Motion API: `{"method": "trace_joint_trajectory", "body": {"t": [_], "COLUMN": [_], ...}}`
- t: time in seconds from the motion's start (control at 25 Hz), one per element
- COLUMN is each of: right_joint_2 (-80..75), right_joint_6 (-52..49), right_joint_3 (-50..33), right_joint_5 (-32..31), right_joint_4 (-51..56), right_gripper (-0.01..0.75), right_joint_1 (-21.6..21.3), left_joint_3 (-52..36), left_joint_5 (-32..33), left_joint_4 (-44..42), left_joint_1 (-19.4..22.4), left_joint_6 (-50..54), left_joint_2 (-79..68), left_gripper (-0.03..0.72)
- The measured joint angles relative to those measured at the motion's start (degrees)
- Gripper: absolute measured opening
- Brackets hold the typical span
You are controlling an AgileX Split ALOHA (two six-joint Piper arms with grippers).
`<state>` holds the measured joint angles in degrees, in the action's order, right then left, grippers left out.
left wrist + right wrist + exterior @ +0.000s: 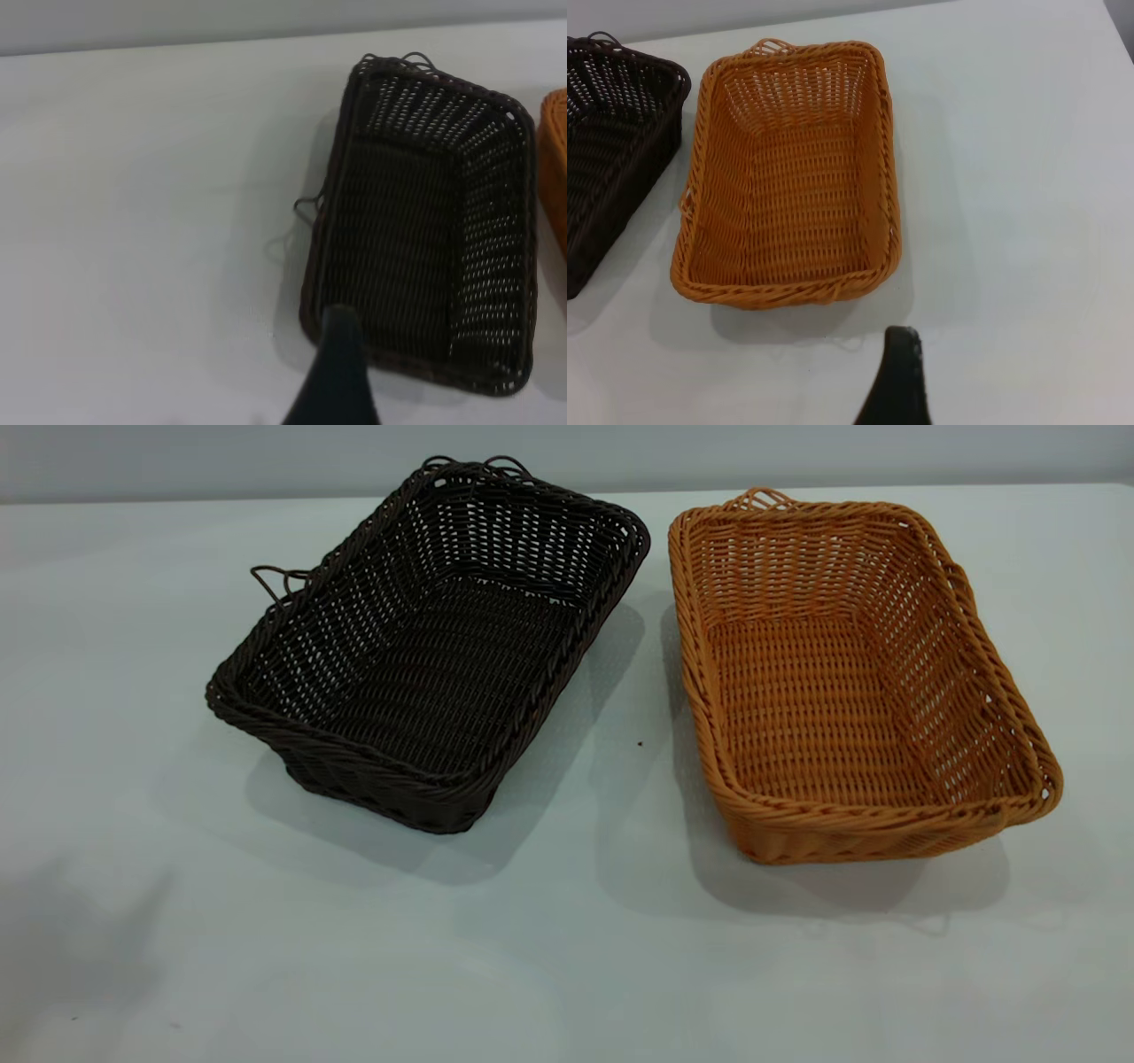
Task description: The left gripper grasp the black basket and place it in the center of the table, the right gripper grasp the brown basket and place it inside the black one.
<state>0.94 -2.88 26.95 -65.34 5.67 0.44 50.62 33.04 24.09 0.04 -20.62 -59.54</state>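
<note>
The black basket (430,646) stands on the table (567,957) left of centre, turned at an angle, with wire loops at its far and left sides. The brown basket (850,682) stands close to its right, apart from it. Neither gripper shows in the exterior view. In the left wrist view, one dark finger (337,372) of my left gripper (425,390) hangs over the near rim of the black basket (425,230), with nothing against it; it is open and empty. In the right wrist view, one finger (897,381) of my right gripper (966,381) sits above bare table, short of the brown basket (788,177), also open and empty.
Both baskets are empty. A narrow strip of table separates them. Wide bare table lies in front of the baskets and to either side (115,691). The table's far edge meets a grey wall (567,452) just behind the baskets.
</note>
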Motion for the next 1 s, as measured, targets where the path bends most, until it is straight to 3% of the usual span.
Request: {"method": "trace_joint_trajectory", "body": {"t": [0.2, 0.4, 0.64, 0.84, 1.0], "right_joint_2": [0.0, 0.0, -0.82, -10.42, -22.23], "right_joint_6": [0.0, 0.0, 0.0, -0.93, -1.07], "right_joint_3": [0.0, 0.0, 0.0, 0.6, 0.95], "right_joint_5": [0.09, 0.17, 0.38, 1.97, 7.61], "right_joint_4": [0.0, 0.0, -0.11, -0.19, 1.77], "right_gripper": [0.581, 0.581, 0.581, 0.58, 0.58], "right_joint_1": [-0.03, -0.03, -0.03, -0.03, -0.03], "left_joint_3": [8.71, 16.0, 24.91, 31.7, 36.98], "left_joint_5": [-3.38, -8.99, -11.4, -12.06, -12.06], "left_joint_4": [3.56, 3.87, 3.87, 4.02, 4.03], "left_joint_1": [-0.83, -4.5, -8.56, -8.94, -10.13], "left_joint_6": [-5.97, -9.48, -12.67, -13.87, -14.09], "left_joint_2": [-17.37, -34.37, -50.82, -61.52, -68.39], "left_gripper": [0.582, 0.582, 0.582, 0.582, 0.582]}}
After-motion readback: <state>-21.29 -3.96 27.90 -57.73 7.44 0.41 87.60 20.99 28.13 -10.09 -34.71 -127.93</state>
